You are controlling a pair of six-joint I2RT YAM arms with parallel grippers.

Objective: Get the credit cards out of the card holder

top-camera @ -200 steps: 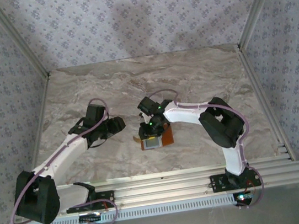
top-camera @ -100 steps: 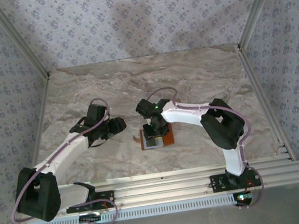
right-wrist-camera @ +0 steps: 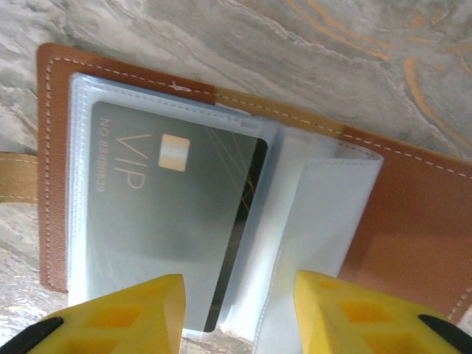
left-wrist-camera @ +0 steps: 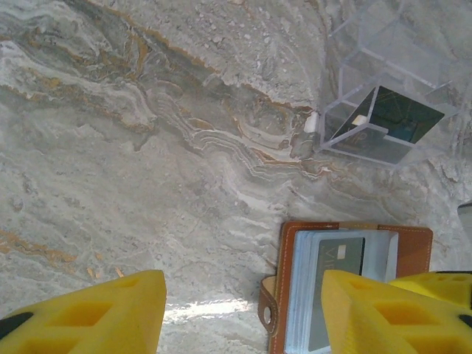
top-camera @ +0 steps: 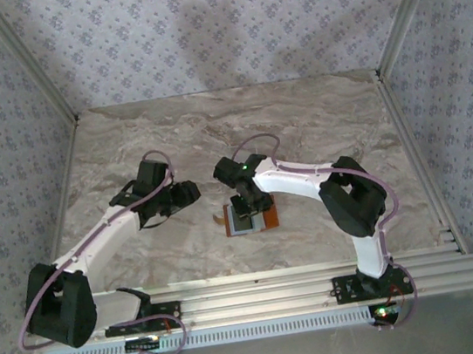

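The card holder (top-camera: pixel 265 220) lies open on the marble table, brown leather with clear plastic sleeves. In the right wrist view a grey-silver VIP credit card (right-wrist-camera: pixel 162 214) sits inside a sleeve of the card holder (right-wrist-camera: pixel 413 214). My right gripper (right-wrist-camera: pixel 237 295) hovers open just over the sleeves, one yellow finger over the card, the other over the empty sleeve pages. From above, the right gripper (top-camera: pixel 247 204) covers the holder's far part. My left gripper (left-wrist-camera: pixel 240 295) is open over bare table, left of the card holder (left-wrist-camera: pixel 284 295). The left gripper (top-camera: pixel 188 194) holds nothing.
A clear plastic box (left-wrist-camera: pixel 391 118) with a dark grey card (left-wrist-camera: pixel 402 118) in it stands beyond the card holder in the left wrist view. A leather snap strap (left-wrist-camera: pixel 267 313) sticks out of the holder's left edge. Aluminium rails (top-camera: pixel 279 290) run along the near edge.
The right gripper has turned and moved across over the open card holder, now covering its far part. The left arm has barely shifted.
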